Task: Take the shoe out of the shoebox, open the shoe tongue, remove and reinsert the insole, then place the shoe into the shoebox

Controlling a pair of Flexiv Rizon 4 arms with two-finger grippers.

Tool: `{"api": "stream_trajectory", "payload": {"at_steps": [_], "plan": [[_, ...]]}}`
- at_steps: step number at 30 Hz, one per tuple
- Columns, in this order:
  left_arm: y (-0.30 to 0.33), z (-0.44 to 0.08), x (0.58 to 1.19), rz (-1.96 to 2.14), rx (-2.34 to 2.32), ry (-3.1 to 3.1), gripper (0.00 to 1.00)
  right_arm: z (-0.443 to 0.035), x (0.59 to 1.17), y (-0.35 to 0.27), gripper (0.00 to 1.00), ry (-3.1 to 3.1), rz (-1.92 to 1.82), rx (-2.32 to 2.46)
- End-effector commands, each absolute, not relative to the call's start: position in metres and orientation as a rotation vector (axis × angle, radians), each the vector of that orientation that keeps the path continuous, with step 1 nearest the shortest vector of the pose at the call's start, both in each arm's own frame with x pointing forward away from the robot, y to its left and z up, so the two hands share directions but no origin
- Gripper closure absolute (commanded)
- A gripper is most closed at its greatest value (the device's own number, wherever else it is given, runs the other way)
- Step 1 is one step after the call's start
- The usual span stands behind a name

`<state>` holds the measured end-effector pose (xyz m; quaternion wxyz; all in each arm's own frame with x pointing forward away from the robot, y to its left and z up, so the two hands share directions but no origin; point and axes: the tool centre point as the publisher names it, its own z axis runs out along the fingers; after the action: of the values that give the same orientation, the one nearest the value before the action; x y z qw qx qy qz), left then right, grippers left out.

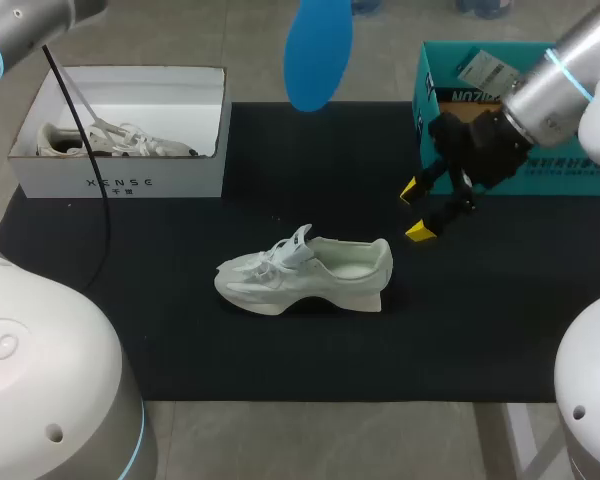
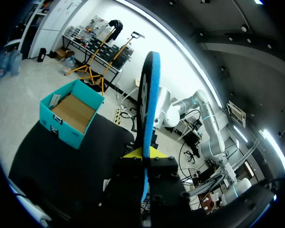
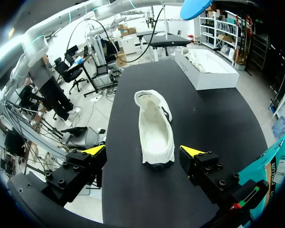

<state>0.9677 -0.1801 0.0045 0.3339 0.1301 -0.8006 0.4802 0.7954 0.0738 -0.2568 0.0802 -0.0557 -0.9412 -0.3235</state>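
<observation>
Shoe [image 1: 305, 272], white, stands on its sole in the middle of the black mat [image 1: 180, 300], with its toe toward the side of the white shoebox [image 1: 120, 180] and its heel toward the right hand [image 1: 414, 211]. From the head view the blue insole [image 1: 318, 50] hangs high above the mat's far edge, well apart from the shoe, and a second shoe [image 1: 115, 140] lies inside the white shoebox. A teal box [image 1: 450, 70] stands at the mat's far right corner, just behind the right hand.

Only the left wrist view shows what carries the insole. The left hand [image 2: 143, 154] is closed on the insole's lower end, and its yellow tips press the thin blue edge from both sides. The insole stands upright and edge-on ahead of the fingers, with the teal box far below it.

The right wrist view looks straight into the shoe's open mouth from the heel end, which the head view shows only from the side. The right hand's fingers [image 3: 95, 150] are spread wide and hold nothing. The shoe lies ahead of them, apart from both tips.
</observation>
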Motion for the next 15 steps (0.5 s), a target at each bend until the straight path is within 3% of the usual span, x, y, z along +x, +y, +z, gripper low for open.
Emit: {"api": "stream_trajectory", "payload": {"at_steps": [1, 15], "plan": [[-0.18, 0.004, 0.969, 1.253, 0.337, -2.089, 1.0, -0.256, 0.803, 0.078, 0.0, -2.916, -0.306, -0.105], [-0.18, 0.004, 0.969, 1.253, 0.337, -2.089, 1.0, -0.261, 0.789, 0.061, 0.0, -2.947, -0.313, -0.173]]}}
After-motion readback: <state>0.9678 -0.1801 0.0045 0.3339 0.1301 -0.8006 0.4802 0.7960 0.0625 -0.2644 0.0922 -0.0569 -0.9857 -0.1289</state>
